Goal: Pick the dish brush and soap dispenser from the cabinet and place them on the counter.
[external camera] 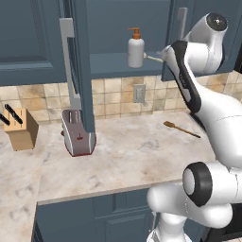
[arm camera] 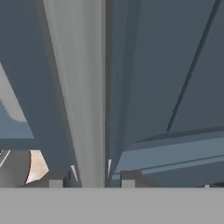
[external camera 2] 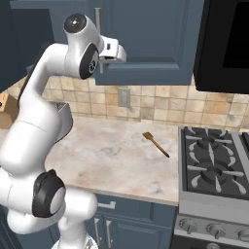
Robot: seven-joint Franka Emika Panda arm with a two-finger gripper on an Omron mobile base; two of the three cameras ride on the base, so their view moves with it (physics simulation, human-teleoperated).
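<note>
Cabinet (external camera: pixel 123 28): dark slate-blue wall unit above the worktop, both doors swung open; left door (external camera: pixel 82 71) seen edge-on with its silver bar handle (external camera: pixel 68 61) toward the camera.

Soap dispenser (external camera: pixel 135 48): white bottle, orange pump top, upright on the cabinet's lower shelf, toward the right of the opening.

Dish brush (external camera: pixel 152 58): pale tan stick, just right of the dispenser on the same shelf; only a short length shows, the rest hidden behind the arm.

Claw (arm camera: pixel 91 178): raised to the right-hand cabinet door. In the hand view its two dark tips stand either side of that door's silver bar handle (arm camera: pixel 81 87), partly parted, close to the bar; contact cannot be told.

Worktop (external camera: pixel 132 151): beige marbled stone. Carries a toaster (external camera: pixel 76 133) below the left door, a wooden knife block (external camera: pixel 21 128) at far left, and an orange-brown stick utensil (external camera: pixel 181 129) lying flat at right.

Wall: tan tiled backsplash with an outlet (external camera: pixel 139 93).

Stove (external camera 2: pixel 214 170): to the right of the worktop.
</note>
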